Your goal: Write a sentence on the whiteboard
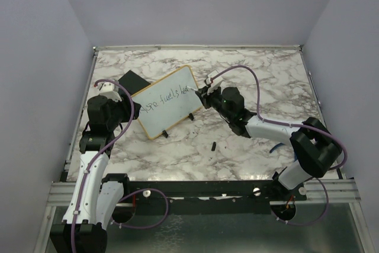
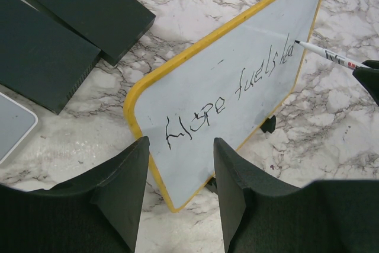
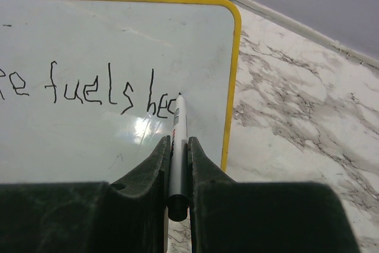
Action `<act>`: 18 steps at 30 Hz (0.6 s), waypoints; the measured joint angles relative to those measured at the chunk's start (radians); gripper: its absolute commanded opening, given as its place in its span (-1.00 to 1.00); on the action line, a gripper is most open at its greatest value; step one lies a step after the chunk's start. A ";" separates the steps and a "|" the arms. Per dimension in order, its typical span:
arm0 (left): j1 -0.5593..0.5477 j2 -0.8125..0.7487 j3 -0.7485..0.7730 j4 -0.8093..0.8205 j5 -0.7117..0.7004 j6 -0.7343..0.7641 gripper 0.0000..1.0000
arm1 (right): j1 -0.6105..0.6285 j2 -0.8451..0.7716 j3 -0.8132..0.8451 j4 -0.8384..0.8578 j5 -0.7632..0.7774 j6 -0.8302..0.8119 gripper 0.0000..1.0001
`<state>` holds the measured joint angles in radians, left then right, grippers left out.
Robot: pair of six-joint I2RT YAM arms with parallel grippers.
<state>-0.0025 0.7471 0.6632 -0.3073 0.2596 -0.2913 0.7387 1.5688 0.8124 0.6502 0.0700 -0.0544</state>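
The whiteboard [image 1: 163,103] with a yellow frame stands tilted on black feet left of the table's middle. It also shows in the left wrist view [image 2: 249,39] and the right wrist view [image 3: 106,34]. The sentence [image 2: 237,93] reads roughly "Hope fuels hea" in thin dark strokes [image 3: 95,90]. My right gripper [image 3: 176,141] is shut on a white marker [image 3: 177,125], whose tip touches the board just after the last letters, near the right frame. My left gripper [image 2: 180,146] is open and empty, its jaws standing either side of the board's near left corner.
Two flat black blocks [image 2: 83,4] [image 2: 35,51] lie behind the board on the left; one shows in the top view [image 1: 131,81]. A small black marker cap [image 1: 212,145] lies on the marble near the front. A white-rimmed grey object [image 2: 12,125] is at the left.
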 measured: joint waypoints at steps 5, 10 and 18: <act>0.000 0.000 0.000 0.000 0.000 0.000 0.00 | 0.000 -0.002 -0.012 0.006 0.009 0.000 -0.99; 0.000 0.000 0.000 0.000 0.000 0.000 -0.01 | 0.000 -0.005 -0.020 0.006 0.016 0.000 -0.99; 0.000 0.000 0.000 0.000 0.000 0.000 -0.01 | 0.000 -0.006 -0.028 0.006 0.016 0.001 -0.99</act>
<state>-0.0025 0.7471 0.6632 -0.3073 0.2600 -0.2913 0.7387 1.5631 0.7841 0.6567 0.0856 -0.0536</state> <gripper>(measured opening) 0.496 0.134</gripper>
